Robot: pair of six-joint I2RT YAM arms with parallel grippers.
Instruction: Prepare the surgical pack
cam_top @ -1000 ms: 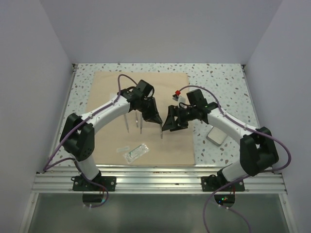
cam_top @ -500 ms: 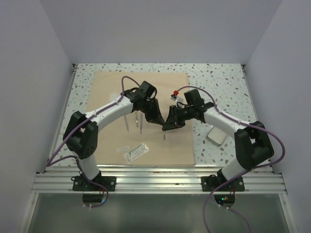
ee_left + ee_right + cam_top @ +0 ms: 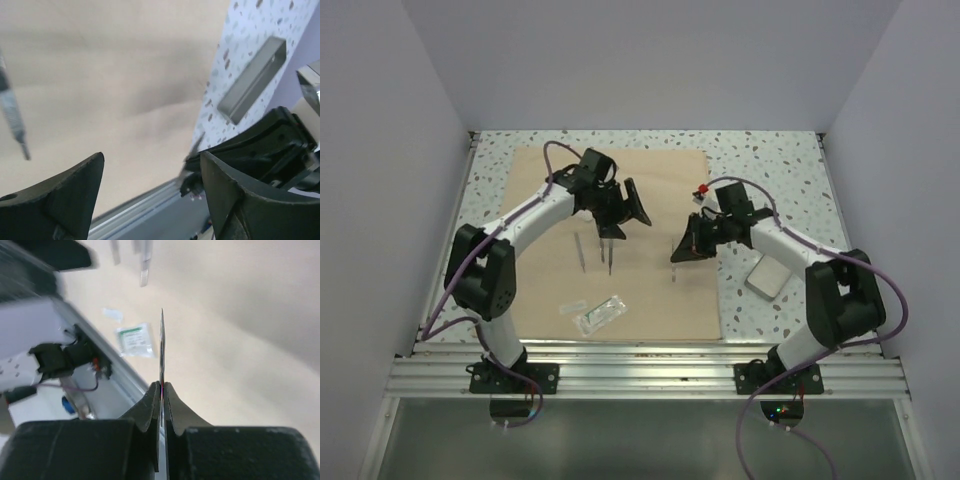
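Surgical pack (image 3: 665,170) cloth lies spread flat as one big tan sheet on the speckled table, not yet folded. A moment ago both grippers met nose to nose over the sheet's middle; now they stand well apart. The left gripper (image 3: 625,210) has drawn back a little, still over the sheet's middle, with its jaws spread and nothing between them. The right gripper (image 3: 685,245) has swung toward the sheet's right edge, clenched on a thin metal instrument (image 3: 672,268) that the wrist view shows edge-on, pinched between the fingertips. I judge that a handover is done and the instrument is now the right arm's to place.

Three more slim instruments (image 3: 581,255) lie side by side on the sheet, left of its centre. A small metal tray (image 3: 765,278) sits off the sheet, just beside its right edge, and appears to hold nothing. A clear pouch (image 3: 601,313) with a green-printed insert rests on the sheet near its front edge.
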